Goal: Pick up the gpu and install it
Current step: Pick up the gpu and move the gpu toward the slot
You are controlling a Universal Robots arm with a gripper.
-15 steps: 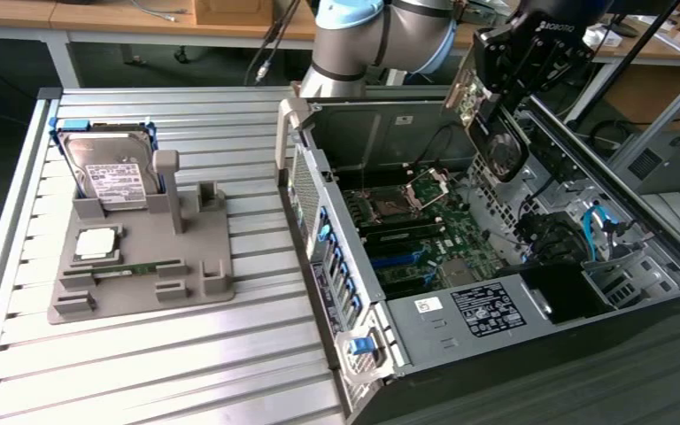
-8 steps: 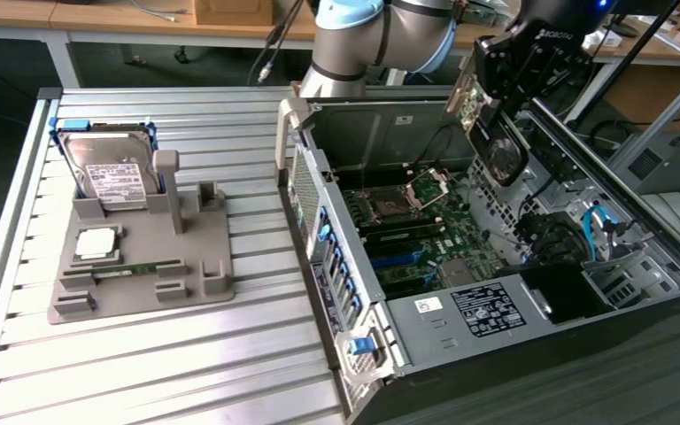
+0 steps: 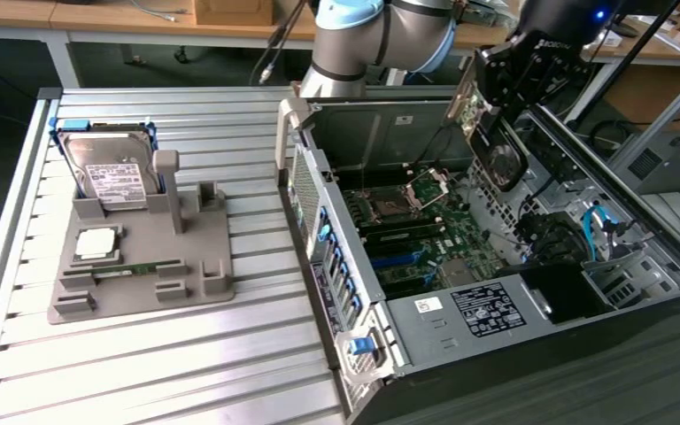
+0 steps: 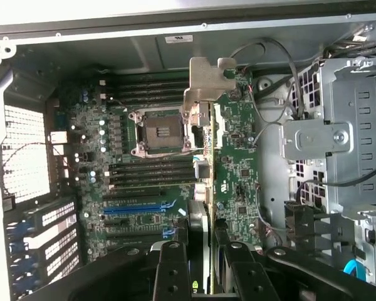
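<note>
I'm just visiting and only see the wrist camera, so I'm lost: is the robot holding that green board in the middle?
Observer: Yes; the exterior view shows the gripper holding the gpu over the open computer case.
Operator: Anything outside the case?
Observer: A grey holder on the table, at the exterior view's left.
Operator: Is it empty?
Observer: No, a hard drive stands in it.

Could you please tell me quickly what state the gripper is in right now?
Gripper: closed on the gpu, holding it above the open computer case.
</note>
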